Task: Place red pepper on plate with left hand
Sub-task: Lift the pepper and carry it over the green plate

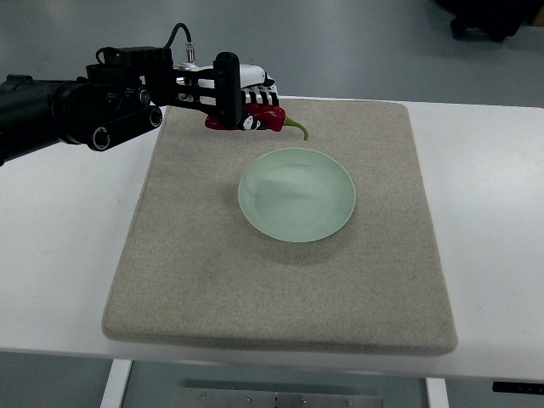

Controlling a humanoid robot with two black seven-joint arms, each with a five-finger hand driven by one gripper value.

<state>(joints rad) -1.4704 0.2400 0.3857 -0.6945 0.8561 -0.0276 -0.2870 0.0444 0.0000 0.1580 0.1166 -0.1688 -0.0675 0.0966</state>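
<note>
So the white surface (59, 246) is carrying a big beige mat (212, 289), and a pale green plate (297, 194) is sitting roughly in the middle of it, a bit toward the far side. Nothing is lying on the plate yet.

The left arm (51, 110) is coming in from the far left, stretched out nearly level over the mat's far left corner. The left hand (234, 95) is sitting at the far edge of the mat, with its fingers (255, 109) curling around the red pepper (255, 119). The pepper is peeking out underneath them, its green stem (297, 127) sticking out to the right toward the plate. It's lifted clear of the mat.

For doing this bit well, I'd say: be keeping the grip snug but not crushing, since a pepper is slick and tapering. It's needing a short carry nearer and right, ending over the plate's middle, then going low before letting go, so it isn't rolling off the rim. The right arm isn't showing anywhere.
</note>
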